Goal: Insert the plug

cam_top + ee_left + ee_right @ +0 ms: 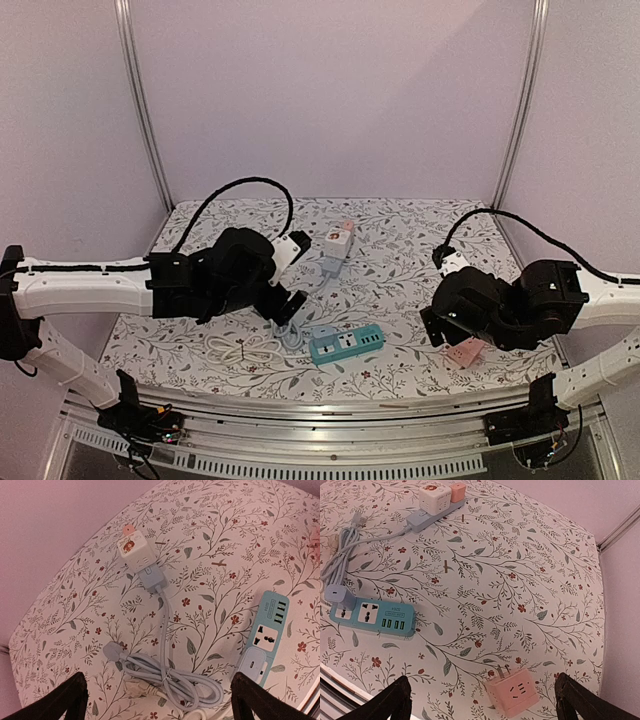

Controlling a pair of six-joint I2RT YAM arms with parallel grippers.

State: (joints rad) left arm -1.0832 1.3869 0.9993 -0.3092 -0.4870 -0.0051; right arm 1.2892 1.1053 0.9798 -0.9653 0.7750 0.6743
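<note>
"Where's the plug?"

"The pink cube-shaped plastic plug (pixel 512 697) sits on the flower-patterned desk (pixel 530 570), at the bottom of the right wrist view, with its prongs toward the top of the frame. From overhead it's at the lower right."

"Has the right end effector (pixel 482 680) got hold of it?"

"No. Its fingers are spread wide and empty, and the pink cube lies between them, nearer the one on the frame's right."

"And the left end effector (pixel 157 680)?"

"Also fully spread, gripping nothing, above a bundled coil of pale grey cable (pixel 170 677)."

"Where's the socket?"

"The teal rectangular power strip (pixel 346 344) lies at the lower centre overhead, between the arms. A grey-blue plug (pixel 340 595) is seated at one end."

"Anything else?"

"A white cube adapter (pixel 338 240) on a grey strip, upper centre."
</note>
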